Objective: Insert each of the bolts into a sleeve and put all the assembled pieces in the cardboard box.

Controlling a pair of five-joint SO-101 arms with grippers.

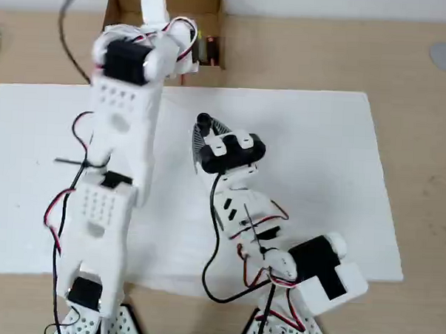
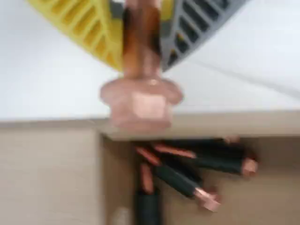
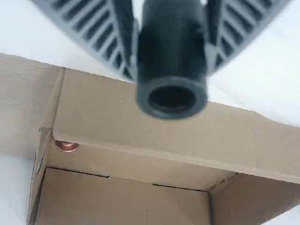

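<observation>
Bolt (image 2: 140, 101) in left hand (image 2: 140, 58) hangs over blurred, apparently assembled pieces (image 2: 201, 159).

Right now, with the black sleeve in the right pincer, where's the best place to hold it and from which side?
Grip the black sleeve around its round barrel, behind the mouth, closing in from both sides across its axis. The open end pokes past the fingertips, so the bore is left clear for the copper bolt. The right pincer holds it this way.
</observation>
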